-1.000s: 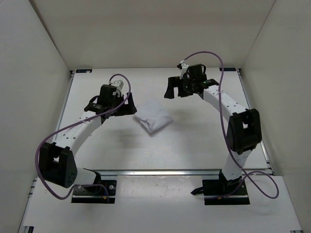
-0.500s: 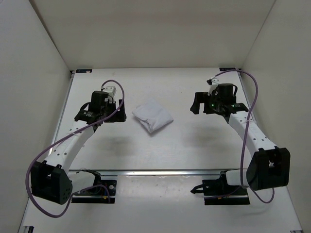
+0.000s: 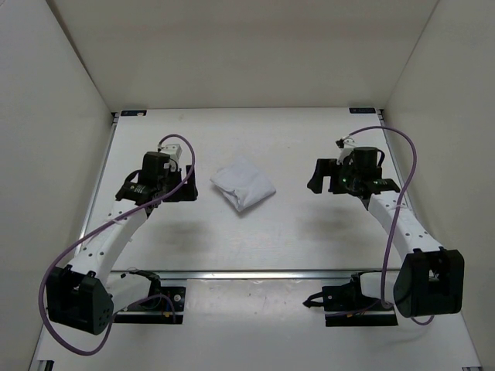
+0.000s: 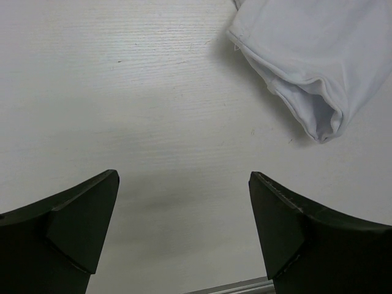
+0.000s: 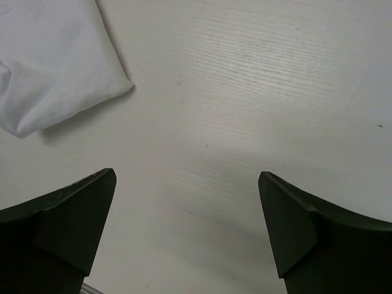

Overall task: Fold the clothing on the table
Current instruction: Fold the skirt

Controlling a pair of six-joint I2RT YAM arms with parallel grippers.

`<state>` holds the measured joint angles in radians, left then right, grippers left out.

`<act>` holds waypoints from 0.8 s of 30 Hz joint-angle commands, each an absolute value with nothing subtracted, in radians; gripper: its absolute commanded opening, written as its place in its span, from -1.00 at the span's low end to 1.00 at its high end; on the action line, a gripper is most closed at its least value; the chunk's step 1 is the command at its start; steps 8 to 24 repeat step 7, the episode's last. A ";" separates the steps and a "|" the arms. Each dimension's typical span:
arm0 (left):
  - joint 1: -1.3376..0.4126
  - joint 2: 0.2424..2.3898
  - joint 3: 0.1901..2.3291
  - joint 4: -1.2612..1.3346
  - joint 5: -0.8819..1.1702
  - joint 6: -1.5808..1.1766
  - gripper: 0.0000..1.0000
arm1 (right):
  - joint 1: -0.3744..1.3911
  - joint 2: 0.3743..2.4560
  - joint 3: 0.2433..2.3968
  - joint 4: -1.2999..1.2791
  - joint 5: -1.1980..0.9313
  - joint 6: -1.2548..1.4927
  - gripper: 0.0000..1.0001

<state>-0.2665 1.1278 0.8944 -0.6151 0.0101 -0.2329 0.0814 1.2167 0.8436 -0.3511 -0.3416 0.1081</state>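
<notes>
- progress: the white clothing (image 3: 243, 185) lies as a small compact bundle with layered edges, near the middle of the surface (image 3: 255, 239), turned cornerwise to its sides. i judge the folding largely done.
- what is left: in the left wrist view one corner of the bundle gapes, with a loose pocket of fabric showing between the layers. i judge that at most a tidying or flattening pass is left. i cannot tell how neat the underside layers are.
- left gripper (image 3: 188, 188): jaws spread wide and holding nothing, with only bare surface between them. the clothing sits near it on its right, apart and not touching. in its own wrist view the bundle fills the upper right, beyond the fingertips.
- right gripper (image 3: 315, 178): jaws likewise spread wide and empty. the clothing lies well apart on its left. in its wrist view only a corner of the fabric shows at the upper left.
- neither gripper touches the fabric, and the bundle rests between the two arms, closer to the left one.
</notes>
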 commanded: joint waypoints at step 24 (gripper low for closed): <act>-0.253 1.106 0.887 -0.630 -0.018 -0.230 0.96 | 0.066 1.224 0.856 -0.310 -0.370 0.109 0.98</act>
